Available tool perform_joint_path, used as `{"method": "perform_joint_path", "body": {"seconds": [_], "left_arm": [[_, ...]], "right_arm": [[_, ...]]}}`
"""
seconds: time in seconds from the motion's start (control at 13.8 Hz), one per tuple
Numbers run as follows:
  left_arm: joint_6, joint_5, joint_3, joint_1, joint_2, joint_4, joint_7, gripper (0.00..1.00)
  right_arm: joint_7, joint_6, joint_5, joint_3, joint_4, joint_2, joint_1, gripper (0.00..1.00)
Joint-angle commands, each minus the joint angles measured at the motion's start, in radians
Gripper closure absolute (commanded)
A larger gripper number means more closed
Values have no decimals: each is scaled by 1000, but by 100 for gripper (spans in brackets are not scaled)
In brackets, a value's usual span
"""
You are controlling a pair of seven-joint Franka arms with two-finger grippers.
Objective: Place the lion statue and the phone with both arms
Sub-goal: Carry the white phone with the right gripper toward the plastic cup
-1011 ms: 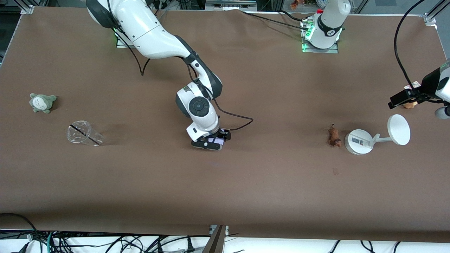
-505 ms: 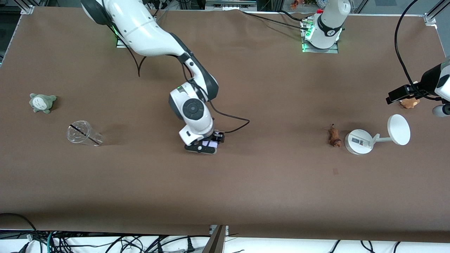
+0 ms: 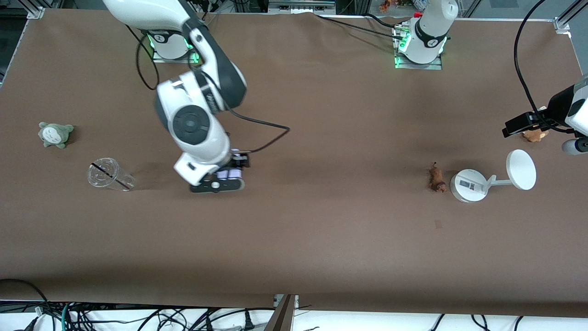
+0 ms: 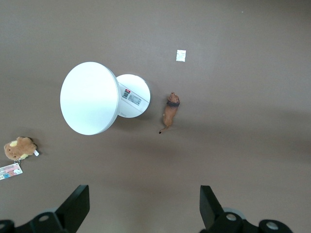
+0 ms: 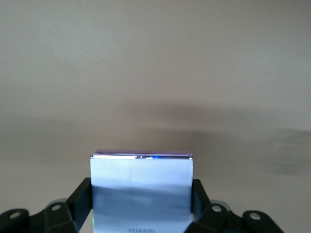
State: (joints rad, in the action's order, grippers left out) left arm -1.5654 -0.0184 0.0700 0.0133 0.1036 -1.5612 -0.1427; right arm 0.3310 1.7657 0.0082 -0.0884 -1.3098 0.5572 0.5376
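- Phone (image 5: 141, 191) clamped in right end effector (image 3: 228, 174), above the counter (image 3: 321, 230) near a clear cup (image 3: 109, 174)
- Left end effector (image 4: 141, 208) spread wide, empty, over lion statue (image 3: 436, 178) lying beside a white stand (image 3: 473, 184)

The phone (image 5: 141, 191) is cut off at the frame edge.

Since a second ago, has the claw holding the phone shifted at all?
Yes. The right gripper, shut on the phone, has travelled toward the right arm's end of the table, closing on the clear plastic cup.
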Motion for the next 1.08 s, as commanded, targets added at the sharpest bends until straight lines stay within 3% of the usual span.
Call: {"method": "perform_joint_path", "body": {"seconds": [0.0,0.22,0.43,0.72,1.01], "left_arm": [[27,-12,1,4,22,38,20,0],[27,-14,1,4,22,38,20,0],[27,-20,-1,4,22,38,20,0],[27,-21,1,1,22,38,23,0],[27,-23,1,1,22,38,23,0]], "right_arm": [[-156,-54,-4,-82,-115,-135,-1,38],[-398,-72,-1,-207,-204,-230,-1,38],[-486,-49,7,-301,-287,-270,-1,38],[-523,110,13,-355,-409,-270,-2,38],[-529,341,79,-360,-561,-257,-8,38]]}}
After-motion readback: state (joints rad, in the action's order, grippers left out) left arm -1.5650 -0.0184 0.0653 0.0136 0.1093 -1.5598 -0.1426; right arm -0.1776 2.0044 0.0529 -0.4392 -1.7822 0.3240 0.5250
